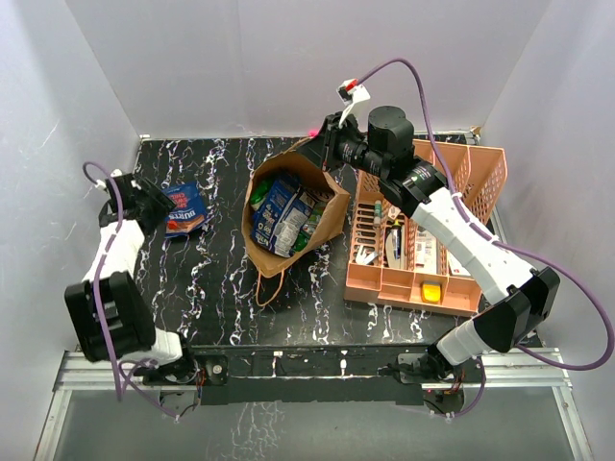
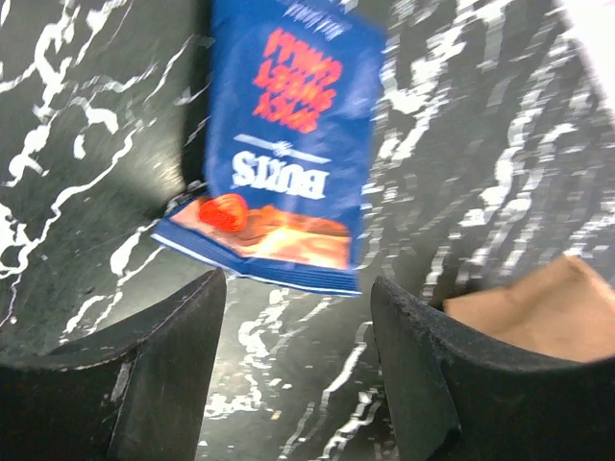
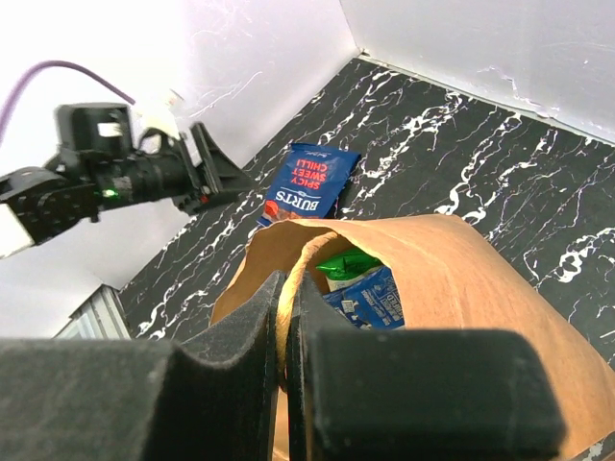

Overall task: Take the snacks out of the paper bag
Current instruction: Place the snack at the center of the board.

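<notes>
Lifting the left gripper (image 2: 298, 288), its jaws standing wide and empty, straight up is advised so that the blue packet (image 2: 288, 163) lying flat on the table (image 1: 221, 288) left of the paper bag (image 1: 332, 221) is not dragged, while the bag's rim is pinched by the right gripper (image 3: 286, 288) with the snacks (image 1: 283, 216) inside

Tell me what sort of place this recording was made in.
Probably a lab test cell, not a home: plain white walls box in a black marbled table, and a left arm and right arm are bolted at its near edge.
</notes>
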Motion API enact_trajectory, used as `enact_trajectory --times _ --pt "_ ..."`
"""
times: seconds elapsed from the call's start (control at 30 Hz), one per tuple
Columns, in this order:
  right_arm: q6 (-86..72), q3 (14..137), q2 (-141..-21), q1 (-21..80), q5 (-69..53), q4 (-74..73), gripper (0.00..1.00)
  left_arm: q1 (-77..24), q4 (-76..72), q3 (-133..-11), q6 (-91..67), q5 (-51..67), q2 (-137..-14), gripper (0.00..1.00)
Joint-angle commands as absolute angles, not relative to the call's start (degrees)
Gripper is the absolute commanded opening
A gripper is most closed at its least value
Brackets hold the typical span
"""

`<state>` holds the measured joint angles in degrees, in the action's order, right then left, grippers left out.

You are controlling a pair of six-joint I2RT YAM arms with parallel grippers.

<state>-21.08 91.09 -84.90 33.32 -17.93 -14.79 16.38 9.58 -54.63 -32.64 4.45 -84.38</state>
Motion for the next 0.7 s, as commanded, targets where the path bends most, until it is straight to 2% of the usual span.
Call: enact_trajectory --times 0.0,0.13,0.27,0.3,0.4,0.53,0.67 --pt "-21.92 93.87 -84.88 33.36 -19.21 -9.86 0.07 16.35 9.62 -59.27 -34.46 9.57 -75.16 0.59" --pt "-21.98 93.49 -84.64 33.33 -19.17 -9.93 0.07 16.09 7.92 -62.81 -35.69 22.19 -72.36 0.49" --pt "-21.93 92.93 -84.25 33.37 -19.08 -10.02 0.07 12.59 7.75 -66.23 -36.36 28.39 -69.56 0.55" --pt "-21.89 92.86 -84.21 33.33 -19.07 -10.02 0.07 10.69 7.74 -66.5 -35.93 28.65 -68.47 0.56" --pt "-21.75 92.73 -84.08 33.35 -18.99 -10.1 0.07 3.04 8.78 -65.21 -34.4 27.67 -64.94 0.47" --pt "-21.71 92.63 -84.0 33.36 -19.15 -10.09 0.07 -4.21 10.29 -60.5 -34.25 26.68 -59.13 0.48" --pt "-21.54 92.49 -83.7 33.36 -19.01 -10.32 0.07 -5.19 18.25 -63.18 -28.28 21.84 -54.01 0.5"
